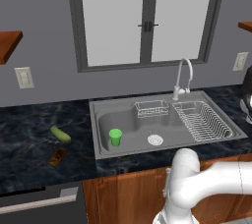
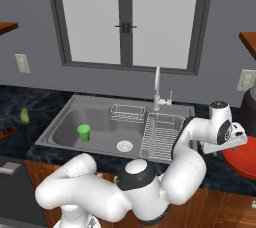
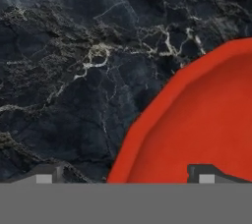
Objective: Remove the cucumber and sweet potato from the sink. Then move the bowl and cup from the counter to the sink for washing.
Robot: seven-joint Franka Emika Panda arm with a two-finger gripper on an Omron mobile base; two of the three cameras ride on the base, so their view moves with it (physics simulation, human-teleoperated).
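The red bowl [image 2: 241, 165] sits on the dark counter right of the sink [image 2: 56, 129]. My gripper [image 2: 220, 149] hangs open just above the bowl's left rim. In the hand view one fingertip [image 3: 44, 177] is over bare counter and the other is over the inside of the bowl [image 3: 206, 120], so the gripper [image 3: 125, 176] straddles the rim with nothing held. The green cup [image 1: 115, 137] stands upright in the sink basin [image 1: 100, 145]. The cucumber [image 1: 60, 134] and the sweet potato [image 1: 57, 156] lie on the counter left of the sink.
A wire dish rack [image 2: 160, 133] fills the sink's right part, with a wire basket [image 2: 127, 113] and the faucet [image 2: 157, 88] at the back. A dark brown rounded object [image 2: 249, 106] stands behind the bowl. The counter's front edge runs close below the bowl.
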